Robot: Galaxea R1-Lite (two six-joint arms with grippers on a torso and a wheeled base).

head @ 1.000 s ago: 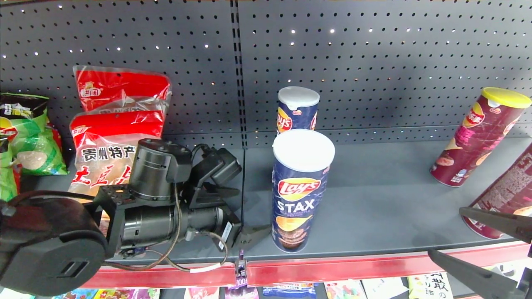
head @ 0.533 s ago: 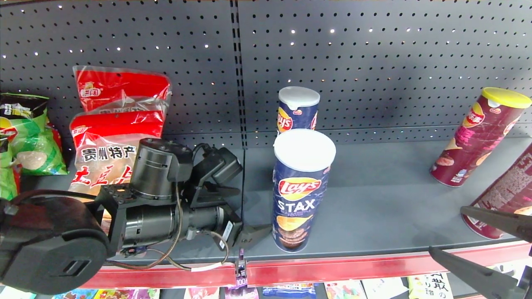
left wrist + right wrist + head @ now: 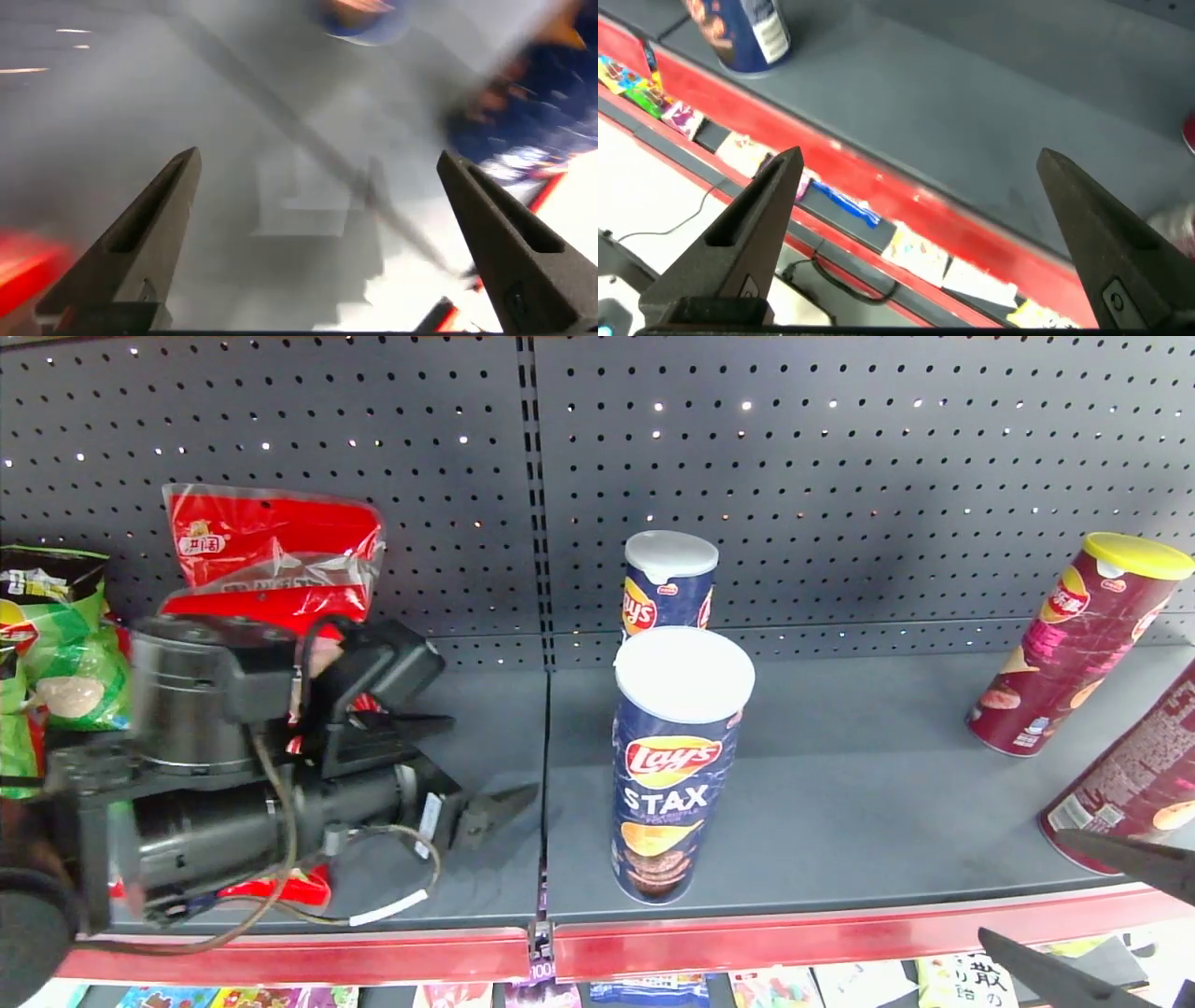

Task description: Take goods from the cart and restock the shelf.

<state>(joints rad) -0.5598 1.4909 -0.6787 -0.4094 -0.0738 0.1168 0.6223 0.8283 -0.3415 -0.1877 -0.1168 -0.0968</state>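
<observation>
Grey shelf [image 3: 840,784] before me carries a blue can [image 3: 672,775] upright near its front edge, with my left fingers [image 3: 495,807] spread wide and empty between it and a red bag [image 3: 271,551], and my right fingers [image 3: 1130,859] equally wide, empty, beside a maroon can [image 3: 1134,770].

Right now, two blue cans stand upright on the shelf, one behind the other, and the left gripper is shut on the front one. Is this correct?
No. The left gripper is open and empty, beside the front blue can without touching it, as the head view shows. That can and the rear blue can do stand upright on the shelf, one behind the other.
</observation>
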